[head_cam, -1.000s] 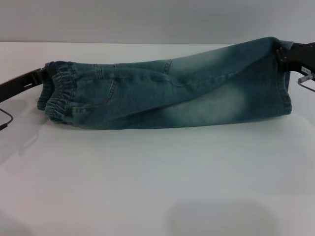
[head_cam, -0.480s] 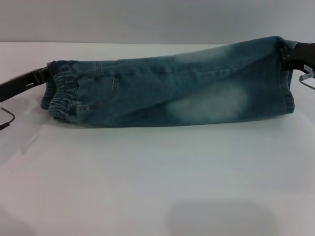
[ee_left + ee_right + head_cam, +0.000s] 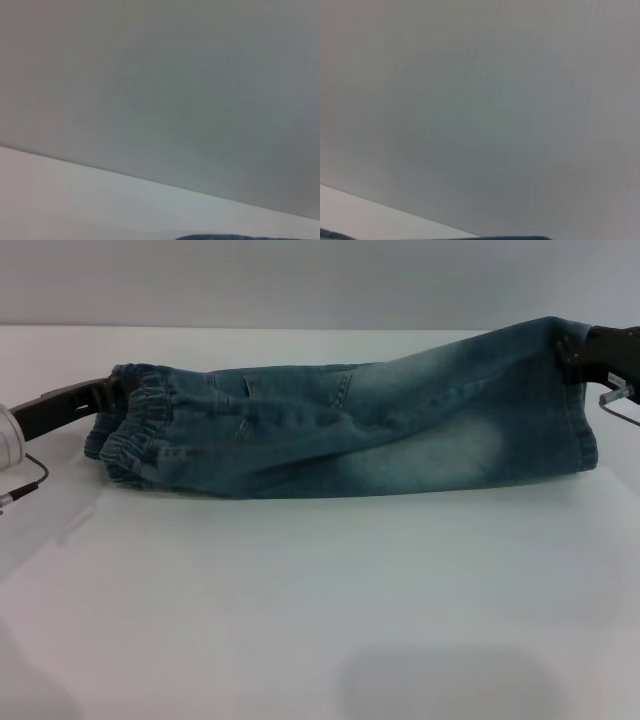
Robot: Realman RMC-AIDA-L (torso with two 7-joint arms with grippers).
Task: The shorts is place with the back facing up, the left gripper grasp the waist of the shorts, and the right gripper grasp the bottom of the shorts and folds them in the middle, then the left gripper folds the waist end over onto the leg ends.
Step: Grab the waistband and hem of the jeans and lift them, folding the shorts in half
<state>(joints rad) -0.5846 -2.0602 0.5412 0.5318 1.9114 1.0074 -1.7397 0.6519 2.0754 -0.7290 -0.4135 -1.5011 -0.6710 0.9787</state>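
The shorts [image 3: 350,425] are lying folded lengthwise on the white table [image 3: 300,610], their long axis running left to right, the gathered waist at the left and the leg ends [image 3: 578,410] at the right. The left gripper [image 3: 105,395] is clamping the waist at its far left edge, while the right gripper [image 3: 575,355] is pinching the bottom of the shorts at the far right corner, lifting it slightly. With the waist sitting in the left gripper and the hems lying directly right along that axis, the coming fold is looking like a rightward carry by the left arm.
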